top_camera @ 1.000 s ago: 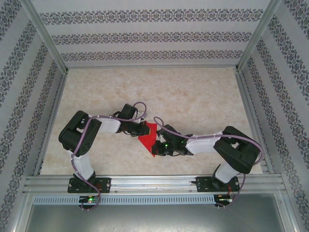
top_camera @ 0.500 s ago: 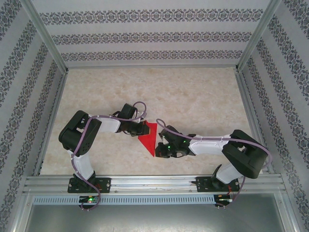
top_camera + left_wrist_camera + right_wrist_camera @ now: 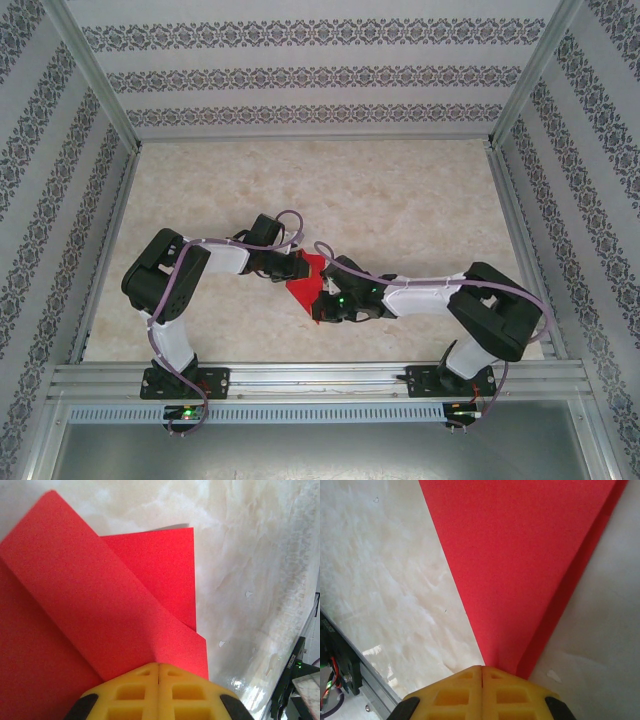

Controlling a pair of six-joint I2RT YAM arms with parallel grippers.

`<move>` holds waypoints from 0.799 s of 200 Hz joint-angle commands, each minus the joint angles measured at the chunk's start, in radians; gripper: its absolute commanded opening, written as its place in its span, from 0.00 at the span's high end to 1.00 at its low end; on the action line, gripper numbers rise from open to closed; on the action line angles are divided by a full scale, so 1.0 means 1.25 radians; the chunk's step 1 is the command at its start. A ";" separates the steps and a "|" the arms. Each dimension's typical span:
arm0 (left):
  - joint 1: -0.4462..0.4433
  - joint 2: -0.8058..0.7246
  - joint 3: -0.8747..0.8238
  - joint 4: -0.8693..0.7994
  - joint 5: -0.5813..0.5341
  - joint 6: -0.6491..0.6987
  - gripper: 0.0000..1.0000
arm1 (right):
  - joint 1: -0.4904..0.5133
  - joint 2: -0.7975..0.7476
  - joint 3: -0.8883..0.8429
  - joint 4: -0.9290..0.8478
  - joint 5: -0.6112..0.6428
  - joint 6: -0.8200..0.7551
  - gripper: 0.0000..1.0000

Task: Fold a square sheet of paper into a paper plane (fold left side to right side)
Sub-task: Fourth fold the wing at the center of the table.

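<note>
The sheet of paper (image 3: 303,288) is a folded red shape lying on the marble table between the two arms, narrowing to a point toward the near edge. My left gripper (image 3: 297,268) is shut, its yellow tips set down on the paper's upper left part. In the left wrist view the closed fingers (image 3: 135,690) rest on a folded red flap (image 3: 100,605) layered over another. My right gripper (image 3: 322,298) is shut too and sits over the paper's lower right edge. In the right wrist view its gripper (image 3: 483,669) presses the narrow end of the red triangle (image 3: 520,555).
The marble tabletop (image 3: 400,190) stretches open behind the arms. Patterned walls with metal posts enclose three sides. An aluminium rail (image 3: 320,378) carrying both arm bases runs along the near edge. A purple cable (image 3: 290,222) loops over the left wrist.
The right arm swung out to the right, uncovering the paper's lower point, then came back left over it. The left arm and the paper have stayed put.
</note>
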 commanded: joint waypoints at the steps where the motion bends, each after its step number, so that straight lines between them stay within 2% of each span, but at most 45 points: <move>1: 0.021 0.036 -0.019 -0.061 -0.117 0.024 1.00 | 0.005 0.020 0.017 0.028 -0.011 0.008 1.00; 160: 0.022 0.041 -0.009 -0.071 -0.126 0.031 1.00 | 0.009 -0.004 -0.055 -0.008 -0.017 0.030 1.00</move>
